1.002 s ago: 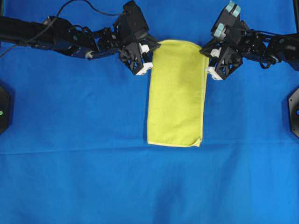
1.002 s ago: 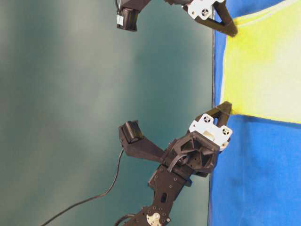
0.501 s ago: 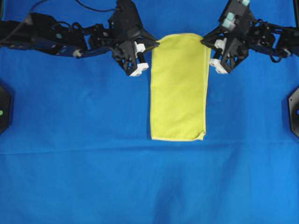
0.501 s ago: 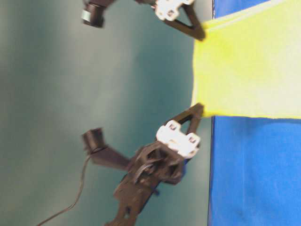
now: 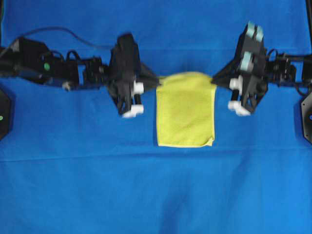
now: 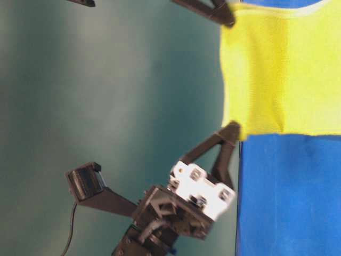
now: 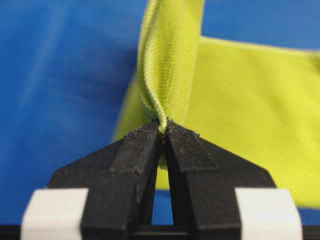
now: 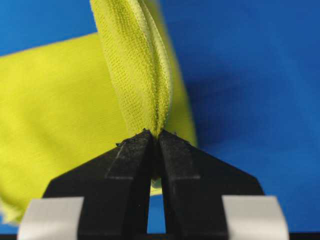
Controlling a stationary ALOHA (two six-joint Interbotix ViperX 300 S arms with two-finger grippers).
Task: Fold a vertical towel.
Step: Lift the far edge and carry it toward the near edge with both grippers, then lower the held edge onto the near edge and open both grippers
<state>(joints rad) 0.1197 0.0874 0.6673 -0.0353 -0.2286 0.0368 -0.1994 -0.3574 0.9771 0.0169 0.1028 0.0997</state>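
Far end lifted nearer; towel (image 5: 185, 110) now looks shorter, doubled.

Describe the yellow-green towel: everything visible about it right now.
The towel is a small yellow-green microfibre cloth with a thin paler stitched edge. Its far corners are lifted, pinched by the left gripper and the right gripper, both shut on bunched fabric. The near end lies flat on the blue table cloth, bottom edge straight, one near corner slightly splayed.

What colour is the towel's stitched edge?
Pale yellow, lighter than the yellow-green towel; clearest along its bottom edge in the overhead view.
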